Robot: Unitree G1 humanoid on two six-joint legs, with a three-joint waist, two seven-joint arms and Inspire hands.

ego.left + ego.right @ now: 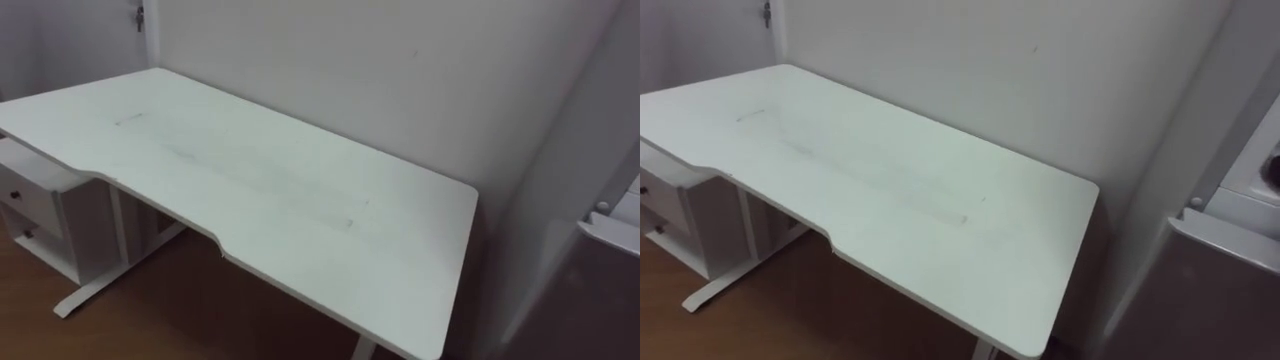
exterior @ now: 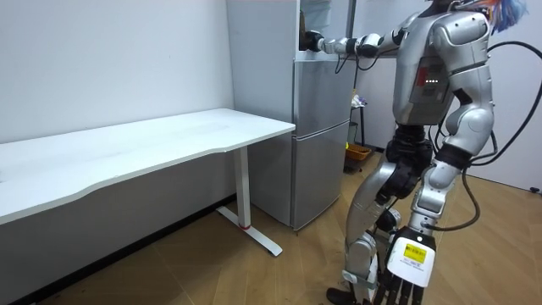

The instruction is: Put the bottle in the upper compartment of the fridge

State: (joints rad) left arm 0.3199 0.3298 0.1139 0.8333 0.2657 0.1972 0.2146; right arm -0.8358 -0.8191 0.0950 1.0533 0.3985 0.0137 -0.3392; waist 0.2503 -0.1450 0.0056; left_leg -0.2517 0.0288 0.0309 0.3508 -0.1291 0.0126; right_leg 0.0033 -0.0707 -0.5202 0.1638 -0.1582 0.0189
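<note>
In the room view I stand in front of the grey fridge (image 2: 320, 135), my chest turned to the room view's left. My right arm is stretched out level, and my right hand (image 2: 314, 41) is at the upper fridge compartment (image 2: 326, 25). Something small and dark sits right at that hand, and I cannot tell whether it is the bottle. A dark round shape (image 1: 1273, 170) shows at the edge of the white upper compartment (image 1: 1252, 165) in the right eye view. My left hand (image 2: 405, 275) hangs low beside my leg, open and holding nothing.
A long white desk (image 1: 260, 190) stands against the wall to my left, its right end next to the fridge. A white drawer unit (image 1: 45, 215) sits under its far left end. The floor is wood. A yellow item (image 2: 357, 154) lies beyond the fridge.
</note>
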